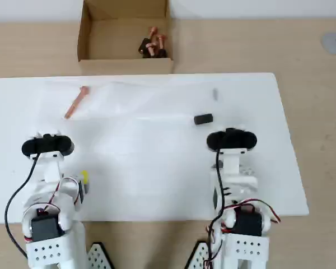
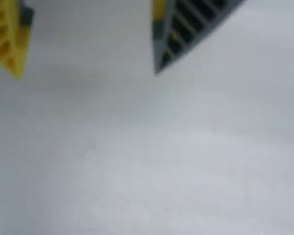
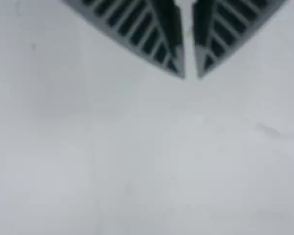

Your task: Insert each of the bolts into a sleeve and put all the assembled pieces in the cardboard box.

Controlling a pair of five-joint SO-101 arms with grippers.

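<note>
A copper-coloured bolt (image 1: 75, 102) lies alone on the white sheet (image 1: 157, 168) at the far left. A short black sleeve (image 1: 203, 119) rests to the right of the sheet's middle, just ahead of the right arm (image 1: 231, 143). Several assembled bolt-and-sleeve pieces (image 1: 153, 45) lie in the right corner of the cardboard box (image 1: 84, 33) beyond the sheet. My left gripper (image 2: 85, 73) hangs open over bare sheet, one yellow finger (image 2: 7, 44) and one dark finger (image 2: 181, 34) wide apart. My right gripper (image 3: 190, 76) is shut over bare sheet, holding nothing.
Both arms sit folded back near the sheet's front edge, the left arm (image 1: 47, 147) well behind the bolt. A grey round fitting (image 1: 335, 42) sits on the wooden table at the far right. Open sheet lies between the arms.
</note>
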